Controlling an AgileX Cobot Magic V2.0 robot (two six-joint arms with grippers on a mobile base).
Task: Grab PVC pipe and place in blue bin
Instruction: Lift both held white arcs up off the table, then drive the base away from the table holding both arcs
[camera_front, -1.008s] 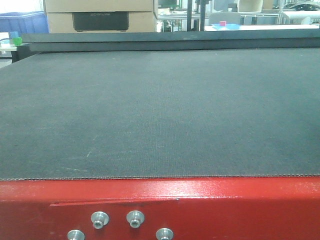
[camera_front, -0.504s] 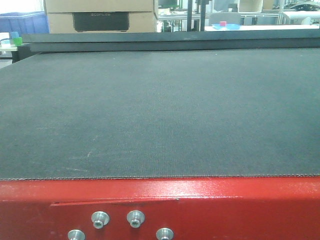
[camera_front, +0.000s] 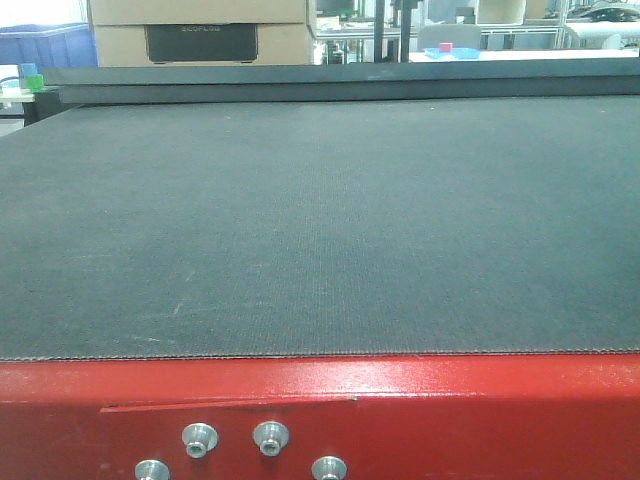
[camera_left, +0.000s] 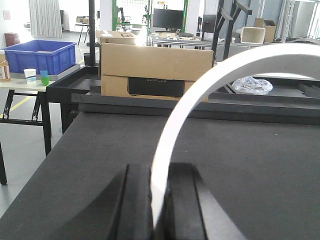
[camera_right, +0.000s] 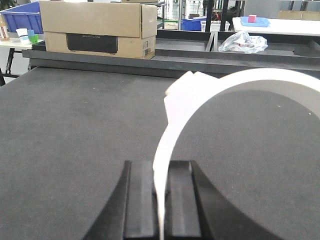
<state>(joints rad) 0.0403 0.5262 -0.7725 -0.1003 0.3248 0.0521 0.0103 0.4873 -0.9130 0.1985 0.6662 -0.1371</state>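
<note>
Close before the left wrist camera, a white curved strap, arching up over the dark mat (camera_left: 260, 165); likewise before the right wrist camera, a white strap (camera_right: 260, 80); well apart, on a side table far left, the blue bin (camera_left: 40, 55).

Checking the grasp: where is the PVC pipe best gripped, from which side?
Grip the PVC pipe by its thin wall, one jaw inside, one outside, coming end-on at the rim; the left gripper holds nothing.
</note>
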